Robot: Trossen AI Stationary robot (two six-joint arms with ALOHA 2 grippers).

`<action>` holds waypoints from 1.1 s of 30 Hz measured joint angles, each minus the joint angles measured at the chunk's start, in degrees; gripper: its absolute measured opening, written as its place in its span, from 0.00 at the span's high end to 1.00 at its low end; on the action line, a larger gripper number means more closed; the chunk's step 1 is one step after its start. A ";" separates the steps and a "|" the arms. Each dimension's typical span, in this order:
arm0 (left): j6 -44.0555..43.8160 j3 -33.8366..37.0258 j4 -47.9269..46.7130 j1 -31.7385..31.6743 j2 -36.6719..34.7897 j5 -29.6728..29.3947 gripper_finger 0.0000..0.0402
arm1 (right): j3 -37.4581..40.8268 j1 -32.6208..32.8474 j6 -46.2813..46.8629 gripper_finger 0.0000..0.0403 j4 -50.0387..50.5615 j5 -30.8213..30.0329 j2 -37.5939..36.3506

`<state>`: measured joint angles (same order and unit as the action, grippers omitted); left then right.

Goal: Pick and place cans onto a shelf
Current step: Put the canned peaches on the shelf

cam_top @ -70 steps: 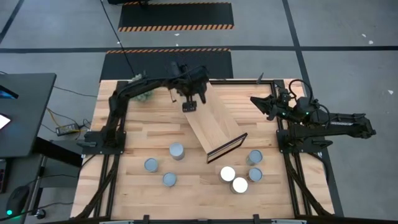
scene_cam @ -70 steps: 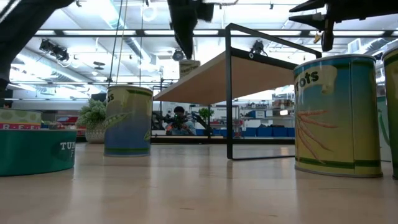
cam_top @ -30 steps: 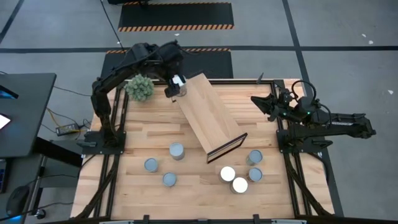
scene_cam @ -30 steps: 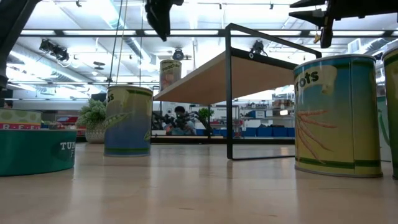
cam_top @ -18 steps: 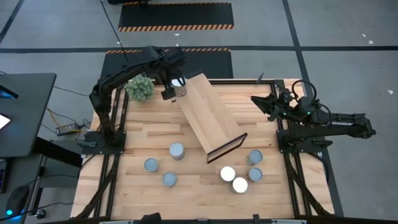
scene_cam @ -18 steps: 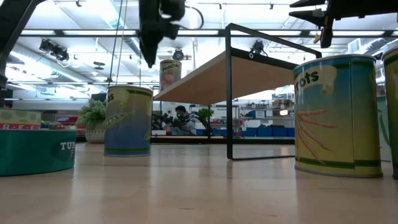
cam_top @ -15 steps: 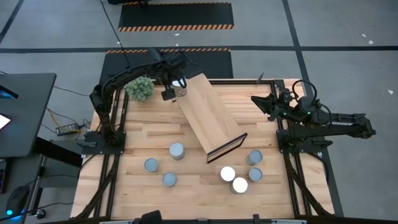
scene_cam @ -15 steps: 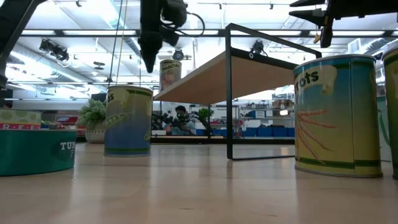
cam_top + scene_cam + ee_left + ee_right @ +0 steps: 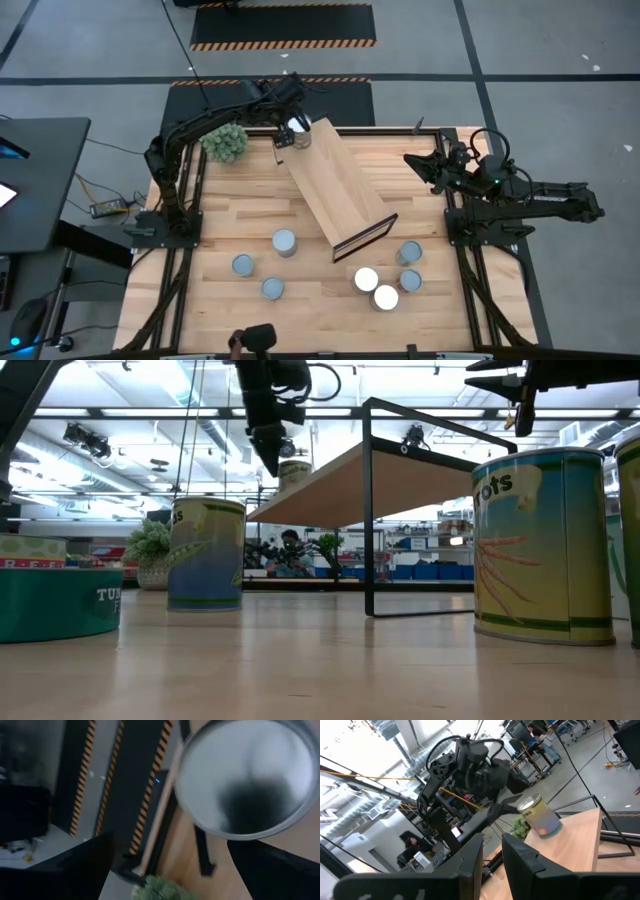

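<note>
The left gripper (image 9: 285,131) is seen at the far end of the shelf (image 9: 340,185), at about 11 o'clock on the table (image 9: 220,230) in the high view. Its fingers (image 9: 75,865) are spread apart, and nothing is held between them. A can (image 9: 298,133) stands upright on the far end of the shelf, just beside the gripper and free of it; its silvery round top (image 9: 245,775) fills much of the left wrist view, and in the right wrist view the same can (image 9: 540,816) is seen standing on the wood with the left gripper (image 9: 502,810) close to its side. In the low view the can (image 9: 293,473) shows on the shelf top, with the left gripper (image 9: 268,452) hanging just above and beside it.

The shelf lies slanted across the middle of the table, its dark-framed end (image 9: 365,238) toward 5 o'clock.

Seven more cans stand on the table at the near side. Three are grouped toward 7 o'clock: one (image 9: 285,242) near the shelf, one (image 9: 243,264) and one (image 9: 272,288) nearer the edge. Four are grouped toward 5 o'clock: two grey-topped (image 9: 408,252) (image 9: 410,280) and two pale-topped (image 9: 366,279) (image 9: 385,297), the pale pair touching or nearly so.

A green plant ball (image 9: 225,141) sits at 10 o'clock, beside the left arm.

The right gripper (image 9: 418,166) is held at 2 o'clock, well apart from the cans, its fingers (image 9: 520,857) set a little apart with nothing between them.
</note>
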<state>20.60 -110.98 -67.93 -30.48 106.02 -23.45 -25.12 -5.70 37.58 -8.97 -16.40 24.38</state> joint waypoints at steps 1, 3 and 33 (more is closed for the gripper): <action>0.08 0.00 0.88 0.00 0.00 -0.47 0.03 | 0.00 -0.02 0.00 0.80 -0.02 0.00 -0.02; 0.21 0.00 2.15 -0.34 0.00 -0.54 0.03 | 0.00 -0.02 0.00 0.80 0.00 -0.02 0.00; 1.07 -0.59 11.40 -1.70 3.19 1.07 0.03 | -0.59 -1.74 2.46 0.80 -0.20 0.12 9.18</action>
<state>21.67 -111.57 -56.53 -32.18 109.20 -22.38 -25.71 -7.43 40.04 -9.18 -16.28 33.56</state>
